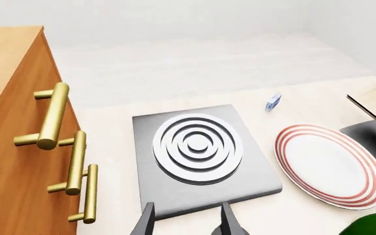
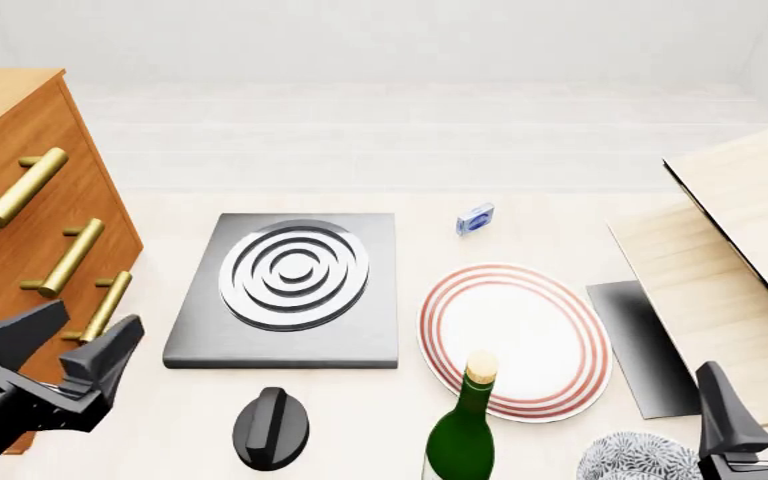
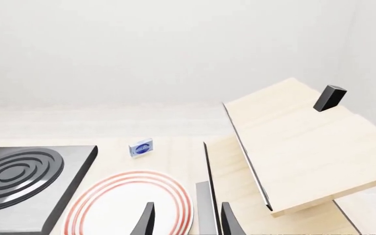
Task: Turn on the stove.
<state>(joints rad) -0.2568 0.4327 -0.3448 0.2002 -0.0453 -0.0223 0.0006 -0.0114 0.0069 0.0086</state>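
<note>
Your stove (image 2: 284, 292) lies flat on the table (image 2: 398, 440) at centre-left of the front view, its ringed burner (image 2: 293, 273) in the slab's upper half. The black knob (image 2: 272, 428) stands apart from the slab, just below its lower edge near the bottom of the frame; that is the part you must turn, and nothing touches it.

Your left gripper (image 2: 75, 352) hangs at lower left, jaws spread and empty, beside the wooden drawer cabinet (image 2: 17, 230) and left of the knob. In its own wrist view the burner shows but the knob only partly, at the bottom edge, so it is not yet lined up.

Your right gripper (image 2: 764, 410) sits at lower right, jaws apart, holding nothing, well clear of the task.

Note the green bottle (image 2: 464, 425) just right of the knob, and the red-ringed plate (image 2: 515, 340) behind it: approach from the left, I judge, to avoid tipping the bottle.
</note>
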